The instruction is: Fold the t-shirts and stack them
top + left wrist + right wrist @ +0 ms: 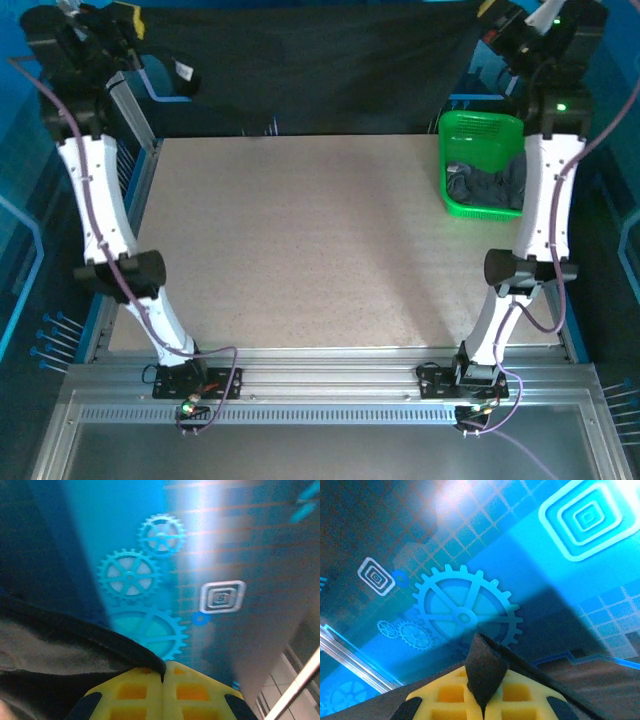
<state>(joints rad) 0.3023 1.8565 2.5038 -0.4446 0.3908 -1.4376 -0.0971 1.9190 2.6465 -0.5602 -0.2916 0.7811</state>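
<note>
1. In the top view, the black t-shirt point(310, 70) is held up wide above the far edge of the table point(300, 250). One top corner is pinched by the left gripper point(128, 25) and the other by the right gripper point(495, 20). The dark grey t-shirt point(490, 185) lies in the green basket point(480, 125) on the right side of the table.
2. The step in hand looks like laying the black shirt flat so it can be folded. To do it well, both corners should be brought down together at the same height. The cloth should be pulled just tight enough that no wrinkles are made, and it should be set down away from the basket.
3. In the left wrist view, the yellow fingers point(135, 690) of the left gripper point(164, 672) are pressed shut. The shirt's edge point(60, 650) is caught between their tips, and the rest spreads away to the left.
4. In the right wrist view, the fingers point(450, 695) of the right gripper point(482, 700) are also closed tight. A small peak of black cloth point(485, 667) sticks up from between them. More cloth is seen low on the right.
</note>
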